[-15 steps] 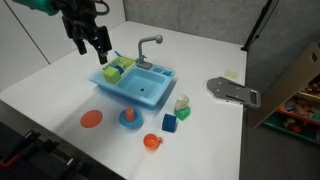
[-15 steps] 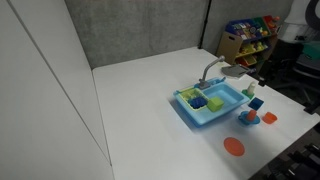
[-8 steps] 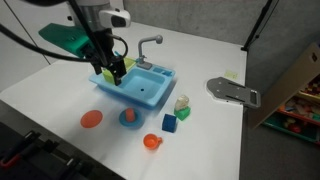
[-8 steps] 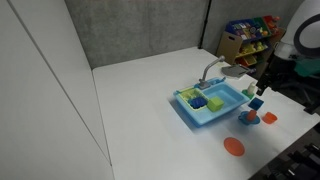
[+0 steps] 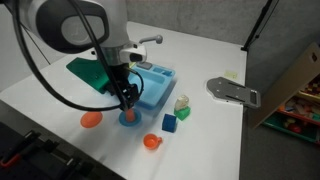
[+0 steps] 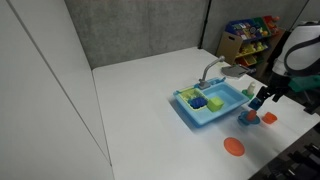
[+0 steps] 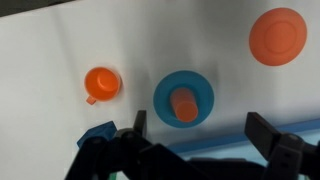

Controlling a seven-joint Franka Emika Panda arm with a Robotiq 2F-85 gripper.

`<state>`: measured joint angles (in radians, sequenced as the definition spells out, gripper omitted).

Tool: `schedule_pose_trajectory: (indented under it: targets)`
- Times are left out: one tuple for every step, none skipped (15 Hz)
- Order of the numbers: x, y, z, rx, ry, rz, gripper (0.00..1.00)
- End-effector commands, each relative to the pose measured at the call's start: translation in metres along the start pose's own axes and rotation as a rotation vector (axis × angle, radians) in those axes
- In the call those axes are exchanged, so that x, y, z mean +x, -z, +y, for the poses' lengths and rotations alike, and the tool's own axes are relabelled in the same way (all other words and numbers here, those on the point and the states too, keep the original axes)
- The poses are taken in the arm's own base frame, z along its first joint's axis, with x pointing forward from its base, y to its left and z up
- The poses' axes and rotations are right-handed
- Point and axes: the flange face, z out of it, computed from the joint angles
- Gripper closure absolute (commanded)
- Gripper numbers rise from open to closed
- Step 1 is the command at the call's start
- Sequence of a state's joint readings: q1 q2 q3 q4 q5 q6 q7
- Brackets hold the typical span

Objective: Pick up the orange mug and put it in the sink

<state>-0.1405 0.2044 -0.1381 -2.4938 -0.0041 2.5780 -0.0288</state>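
Note:
The orange mug (image 5: 151, 141) stands on the white table in front of the blue toy sink (image 5: 152, 88). It shows in the wrist view (image 7: 102, 84) with its small handle, and in an exterior view (image 6: 270, 118). My gripper (image 5: 128, 101) is open and empty. It hovers over a blue saucer (image 7: 184, 98) with an orange cylinder (image 7: 182, 104) on it, beside the mug and not touching it. In the wrist view my gripper (image 7: 203, 135) has its fingers spread wide, with the saucer between them and the mug off to one side.
An orange disc (image 5: 91, 119) lies beside the saucer. A green cube (image 5: 170, 123), a blue block (image 5: 182, 113) and a pale object (image 5: 181, 102) sit by the sink. The sink holds green and blue items (image 6: 207, 101). A grey object (image 5: 232, 90) lies farther off.
My arm has come down, moving only a little sideways. The gripper now sits lower, over the blue saucer. No object has moved.

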Motion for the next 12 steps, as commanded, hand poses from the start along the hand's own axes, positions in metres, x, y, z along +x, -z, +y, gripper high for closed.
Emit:
schedule_pose_trajectory:
  targets:
    - [0.005,-0.026,0.01,-0.004,0.021,0.008,0.0]
    - [0.004,-0.033,0.01,-0.008,0.025,0.008,0.0]
    - [0.004,-0.039,0.01,-0.011,0.028,0.009,0.0]
    - [0.004,-0.046,0.008,-0.014,0.033,0.01,0.0]
    - [0.004,-0.051,0.008,-0.015,0.036,0.018,0.0]
    - [0.004,-0.056,0.005,-0.011,0.04,0.018,0.0]
    - [0.005,-0.059,0.002,-0.012,0.045,0.024,0.0]
    - [0.006,-0.062,-0.002,-0.012,0.051,0.028,0.0]
    - [0.008,-0.064,-0.005,-0.015,0.057,0.032,0.0]
    - [0.01,-0.067,-0.008,-0.017,0.063,0.035,0.0]
    - [0.011,-0.069,-0.01,-0.019,0.069,0.038,0.0]
    - [0.012,-0.072,-0.012,-0.017,0.073,0.035,0.0]
